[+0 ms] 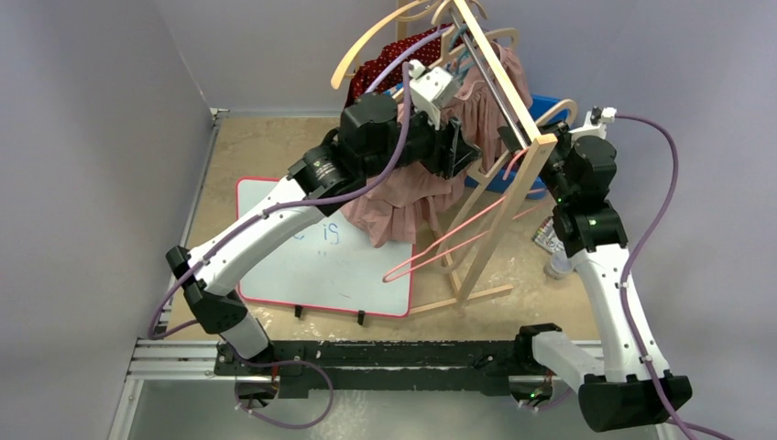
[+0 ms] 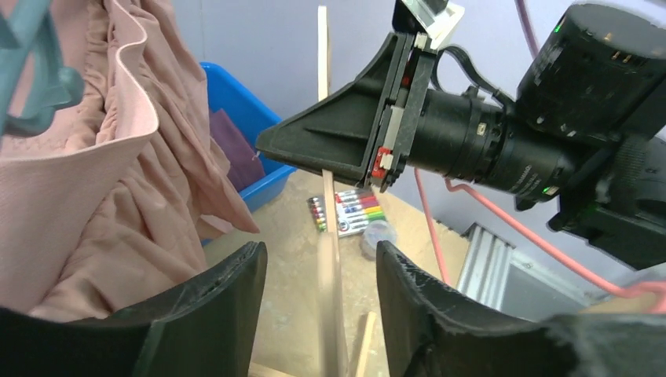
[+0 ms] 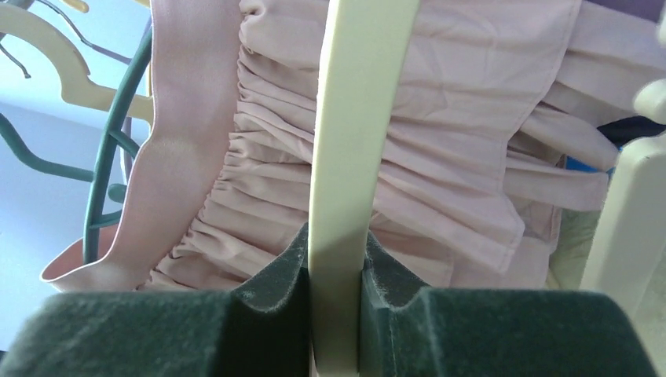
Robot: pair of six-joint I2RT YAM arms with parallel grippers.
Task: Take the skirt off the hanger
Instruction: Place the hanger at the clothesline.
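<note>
Skirt (image 1: pixel 408 197) is on its green hanger (image 3: pixel 106 157) on the wooden rack (image 1: pixel 497 71), upper middle of the top view, pink fabric bunched and draping down. Right gripper (image 3: pixel 338 251) is clamped on a wooden hanger. Left gripper (image 2: pixel 322 271) is half open beside the fabric, holding nothing. Looks like the reach-in step. Next it needs to grip the wooden hanger with the left gripper.
</note>
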